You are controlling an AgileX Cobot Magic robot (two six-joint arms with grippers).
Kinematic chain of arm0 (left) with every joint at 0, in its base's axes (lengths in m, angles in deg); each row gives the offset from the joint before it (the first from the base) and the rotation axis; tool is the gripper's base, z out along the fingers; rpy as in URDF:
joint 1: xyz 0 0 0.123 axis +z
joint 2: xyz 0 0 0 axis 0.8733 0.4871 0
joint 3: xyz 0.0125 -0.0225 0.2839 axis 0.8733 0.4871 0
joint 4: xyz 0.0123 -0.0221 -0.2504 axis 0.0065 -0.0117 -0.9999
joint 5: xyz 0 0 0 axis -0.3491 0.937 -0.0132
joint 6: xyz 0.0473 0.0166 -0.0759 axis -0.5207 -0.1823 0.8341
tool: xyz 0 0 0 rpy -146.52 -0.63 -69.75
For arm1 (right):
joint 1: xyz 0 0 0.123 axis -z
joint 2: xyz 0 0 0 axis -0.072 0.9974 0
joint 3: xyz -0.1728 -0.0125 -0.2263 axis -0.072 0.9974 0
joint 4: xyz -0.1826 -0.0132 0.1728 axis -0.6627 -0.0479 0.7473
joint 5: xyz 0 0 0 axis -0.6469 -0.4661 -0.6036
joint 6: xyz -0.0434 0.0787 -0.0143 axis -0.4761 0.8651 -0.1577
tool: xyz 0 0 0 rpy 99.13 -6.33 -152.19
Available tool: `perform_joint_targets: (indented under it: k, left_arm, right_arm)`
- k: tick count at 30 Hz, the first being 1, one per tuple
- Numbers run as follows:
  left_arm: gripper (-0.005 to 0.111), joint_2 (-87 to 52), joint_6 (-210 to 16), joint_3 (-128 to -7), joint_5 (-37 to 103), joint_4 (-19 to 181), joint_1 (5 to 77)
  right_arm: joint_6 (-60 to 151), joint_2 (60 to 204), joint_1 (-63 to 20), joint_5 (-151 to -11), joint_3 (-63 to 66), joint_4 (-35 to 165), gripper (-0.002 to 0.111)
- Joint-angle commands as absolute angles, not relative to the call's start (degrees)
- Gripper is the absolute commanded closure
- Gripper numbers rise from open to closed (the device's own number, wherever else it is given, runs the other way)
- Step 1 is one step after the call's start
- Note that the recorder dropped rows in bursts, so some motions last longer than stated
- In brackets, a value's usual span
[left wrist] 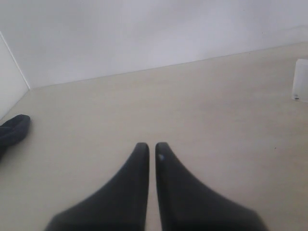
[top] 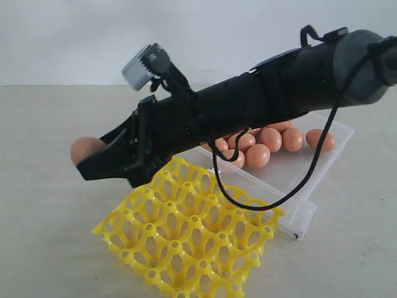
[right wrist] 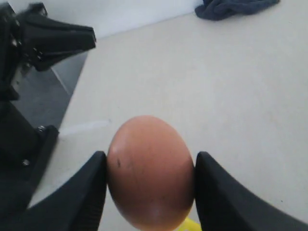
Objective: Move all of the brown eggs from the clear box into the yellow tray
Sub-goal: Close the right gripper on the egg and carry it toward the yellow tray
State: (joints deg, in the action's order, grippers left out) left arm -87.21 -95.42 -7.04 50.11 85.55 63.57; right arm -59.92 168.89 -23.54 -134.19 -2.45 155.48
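Note:
My right gripper (top: pixel 87 160) reaches across from the right and is shut on one brown egg (top: pixel 82 148), held in the air just past the far left corner of the yellow tray (top: pixel 186 242). In the right wrist view the egg (right wrist: pixel 150 171) fills the gap between both fingers (right wrist: pixel 89 192), and a sliver of the tray (right wrist: pixel 193 225) shows beneath it. Every tray cup in sight is empty. Several brown eggs (top: pixel 271 139) lie in the clear box (top: pixel 296 177) behind the tray, partly hidden by the arm. My left gripper (left wrist: pixel 149 147) is shut on nothing, above bare table.
A black cable (top: pixel 273 198) loops down from the right arm over the tray and the box. A dark cloth (right wrist: pixel 236 7) lies far off on the table. Another black arm part (right wrist: pixel 53 41) stands near the table edge. A pale translucent object (left wrist: pixel 301 79) sits at one side of the left wrist view.

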Motion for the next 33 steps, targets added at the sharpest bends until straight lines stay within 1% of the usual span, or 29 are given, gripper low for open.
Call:
perform_joint_targets:
  k: [1, 9, 15, 21, 28, 33]
  left_arm:
    - [0.103, -87.4, -95.0, -6.8, 50.1, 85.6, 63.6]
    - [0.103, -87.4, -95.0, -6.8, 50.1, 85.6, 63.6]
    - [0.103, -87.4, -95.0, -6.8, 50.1, 85.6, 63.6]
    - [0.103, -87.4, -95.0, -6.8, 50.1, 85.6, 63.6]
    - [0.103, -87.4, -95.0, -6.8, 50.1, 85.6, 63.6]
    - [0.103, -87.4, -95.0, -6.8, 50.1, 85.6, 63.6]
  right_arm:
    - [-63.4, 168.5, -27.1, -123.5, -2.2, 155.8, 0.109]
    - [-61.9, 174.3, -27.3, -120.4, -2.2, 157.7, 0.109]
    - [-62.4, 178.0, -27.3, -131.4, -2.2, 164.5, 0.109]
    - [-62.4, 178.3, -27.3, -134.2, -2.2, 164.7, 0.109]
    - [-62.0, 178.3, -24.8, -151.0, -2.2, 158.6, 0.109]
    - [-60.4, 177.2, -21.6, -151.0, -2.2, 149.5, 0.109]
